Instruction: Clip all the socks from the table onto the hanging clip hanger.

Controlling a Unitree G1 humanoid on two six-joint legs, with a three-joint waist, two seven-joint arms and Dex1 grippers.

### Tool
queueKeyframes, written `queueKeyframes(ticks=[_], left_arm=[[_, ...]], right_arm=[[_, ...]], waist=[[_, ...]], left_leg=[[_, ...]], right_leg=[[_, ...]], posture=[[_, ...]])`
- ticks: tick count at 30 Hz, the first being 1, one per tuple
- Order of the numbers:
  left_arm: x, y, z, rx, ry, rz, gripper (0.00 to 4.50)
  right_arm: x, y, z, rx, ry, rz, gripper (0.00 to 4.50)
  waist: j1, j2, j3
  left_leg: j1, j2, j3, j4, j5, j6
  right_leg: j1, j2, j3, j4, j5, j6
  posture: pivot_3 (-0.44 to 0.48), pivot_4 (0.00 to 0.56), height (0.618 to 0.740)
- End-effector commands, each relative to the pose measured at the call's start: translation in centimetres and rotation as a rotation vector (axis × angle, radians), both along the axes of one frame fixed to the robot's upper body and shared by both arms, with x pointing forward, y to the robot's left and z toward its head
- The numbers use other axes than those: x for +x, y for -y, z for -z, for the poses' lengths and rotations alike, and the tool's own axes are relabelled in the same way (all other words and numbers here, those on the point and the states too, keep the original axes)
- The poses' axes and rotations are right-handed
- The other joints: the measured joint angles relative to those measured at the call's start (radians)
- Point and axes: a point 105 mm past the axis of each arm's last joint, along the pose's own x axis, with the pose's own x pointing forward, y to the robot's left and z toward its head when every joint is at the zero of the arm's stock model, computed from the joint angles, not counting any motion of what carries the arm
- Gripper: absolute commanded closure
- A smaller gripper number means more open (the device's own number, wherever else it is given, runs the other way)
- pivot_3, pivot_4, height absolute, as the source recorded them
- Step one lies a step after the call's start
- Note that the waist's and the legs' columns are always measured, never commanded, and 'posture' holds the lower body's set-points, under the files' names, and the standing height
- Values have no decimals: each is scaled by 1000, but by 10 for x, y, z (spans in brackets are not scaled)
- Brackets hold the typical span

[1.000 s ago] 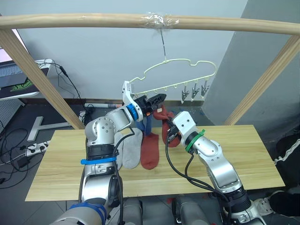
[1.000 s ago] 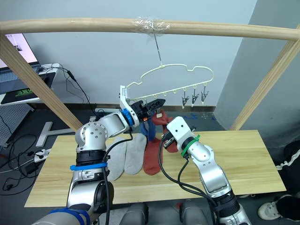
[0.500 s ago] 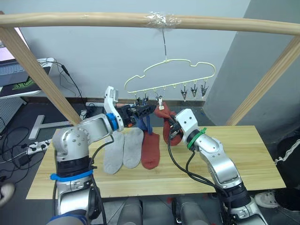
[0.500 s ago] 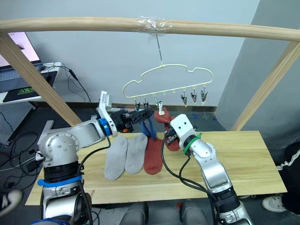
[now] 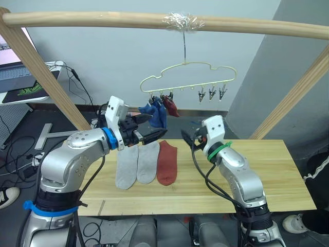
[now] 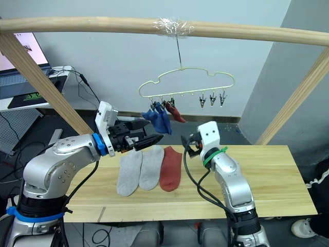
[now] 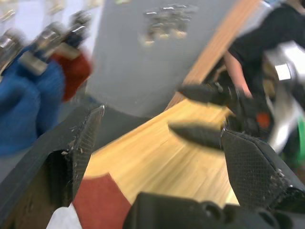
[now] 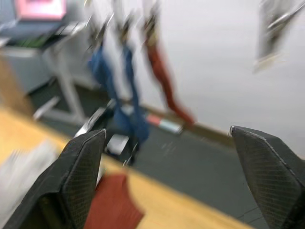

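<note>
A: Materials? Thin yellow-green wire clip hanger (image 5: 189, 77) with small metal clips; two blue socks (image 5: 156, 114) and one rust red sock (image 5: 171, 107) of soft knit hang from it. Two grey socks (image 5: 136, 163) and one red sock (image 5: 167, 162) lie flat on the pale plank counter (image 5: 267, 175).

B: Fingers? Left gripper (image 5: 154, 127) spread wide, empty, just under the blue socks. Right gripper (image 5: 188, 137) wide apart, empty, above the counter.

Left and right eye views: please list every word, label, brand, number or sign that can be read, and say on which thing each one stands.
No text can be read.
Laptop screen: bright patches, too small to read.
Dark mat under the laptop: a green mark, no legible letters.
Socks, clip hanger, table: no markings.
</note>
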Motion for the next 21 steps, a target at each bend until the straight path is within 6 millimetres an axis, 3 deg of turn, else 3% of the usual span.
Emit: queueKeyframes(ticks=[1, 3, 4, 8, 21], left_arm=[[-10, 10, -14, -7, 134, 104, 0], [-8, 11, -15, -35, 138, 117, 0], [-6, 11, -15, -40, 143, 116, 0], [1, 13, -18, -44, 178, 119, 0], [0, 20, -24, -70, 199, 136, 0]], right_arm=[[2, 9, -30, 32, 108, 81, 1042], [5, 8, -34, 12, 126, 102, 1687], [6, 7, -35, 18, 129, 106, 1687], [13, 6, -38, 27, 132, 130, 2763], [47, 10, -35, 45, 108, 183, 2763]], waist=[[0, 0, 0], [0, 0, 0], [-1, 0, 0], [-2, 0, 0], [-3, 0, 0]], left_leg=[[0, 0, 0, 0, 0, 0], [0, 0, 0, 0, 0, 0], [0, 0, 0, 0, 0, 0], [0, 0, 0, 0, 0, 0], [0, 0, 0, 0, 0, 0]], right_leg=[[0, 0, 0, 0, -1, -2], [0, 0, 0, 0, -1, -1], [0, 0, 0, 0, -1, -1], [0, 0, 0, 1, 0, 1], [0, 1, 0, 2, 0, 1]], posture=[[183, 139, 740], [174, 141, 740], [174, 141, 740], [165, 147, 740], [177, 156, 740]])
